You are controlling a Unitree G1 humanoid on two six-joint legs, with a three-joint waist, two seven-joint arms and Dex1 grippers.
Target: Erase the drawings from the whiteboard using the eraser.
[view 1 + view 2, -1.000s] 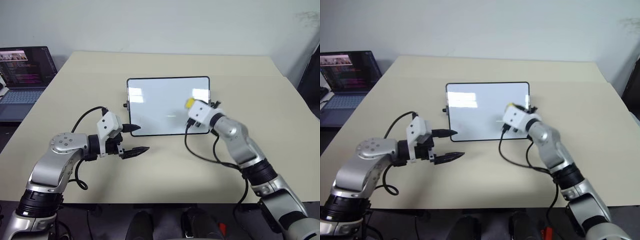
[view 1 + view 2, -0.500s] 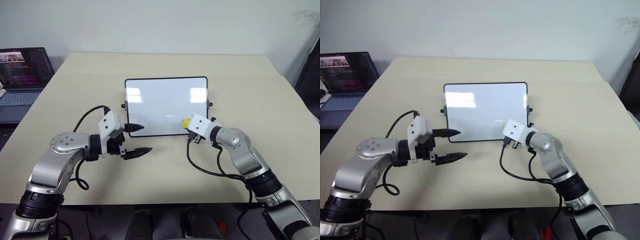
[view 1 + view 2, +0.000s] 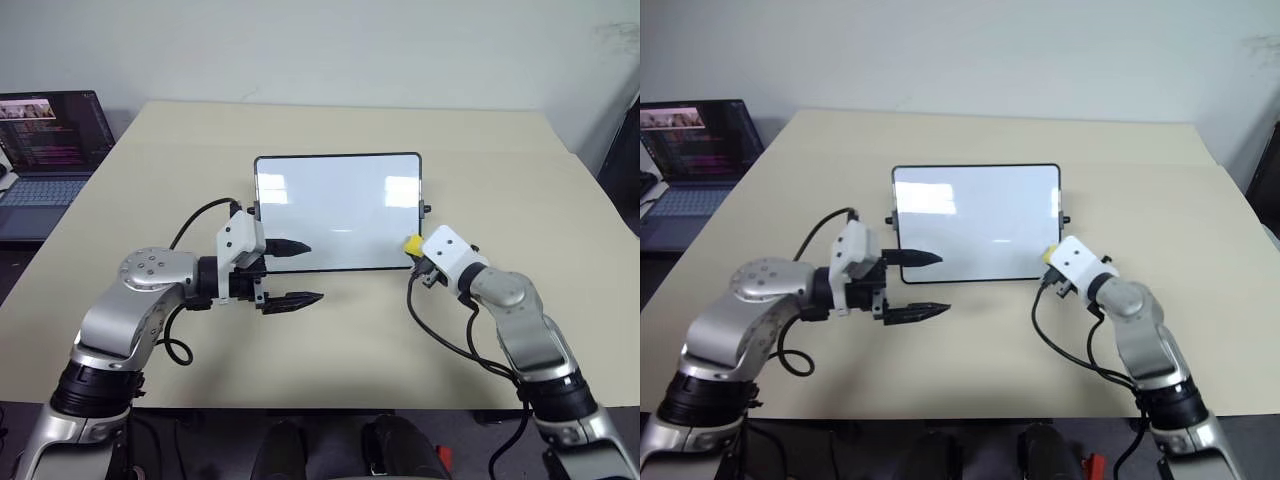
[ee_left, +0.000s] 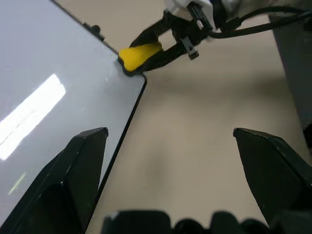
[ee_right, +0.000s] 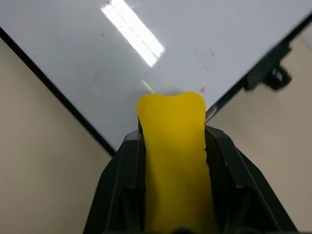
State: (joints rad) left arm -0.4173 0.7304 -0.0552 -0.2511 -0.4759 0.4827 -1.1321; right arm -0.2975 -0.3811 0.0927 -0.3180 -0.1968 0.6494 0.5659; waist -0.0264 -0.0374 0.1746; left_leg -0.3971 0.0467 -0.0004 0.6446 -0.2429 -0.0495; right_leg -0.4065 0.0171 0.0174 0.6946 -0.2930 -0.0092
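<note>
Pinching the eraser point(image 5: 174, 161) between its two black fingers, the right gripper point(image 3: 418, 252) holds the yellow block lengthwise, its front end projecting past the fingertips. That end sits at the whiteboard's point(image 3: 338, 210) near right corner, over the black frame; whether it presses on the surface cannot be told. Judged from this hold, the projecting end lets the block work the board while the fingers stay off the glass.

The left gripper point(image 3: 292, 272) stands spread, empty, one finger over the board's near left portion and the other off its near edge above the table point(image 3: 330, 330). From its wrist camera the board runs ahead of the fingers towards the eraser at the near right corner. Its station looks suited to steadying the board against sliding, though contact with the frame is not established.

The board lies flat on the table, ahead of both grippers, short sides left and right. Its surface reads almost wholly white. Just beyond the eraser's front end a few faint reddish specks point(image 5: 207, 54) remain; no loop or curl of the drawings is legible. In my judgement the erasing is at or near completion, with only this corner residue in question.

Containers: none present. A laptop point(image 3: 45, 150) stands open at the table's far left, well apart from the left gripper.
</note>
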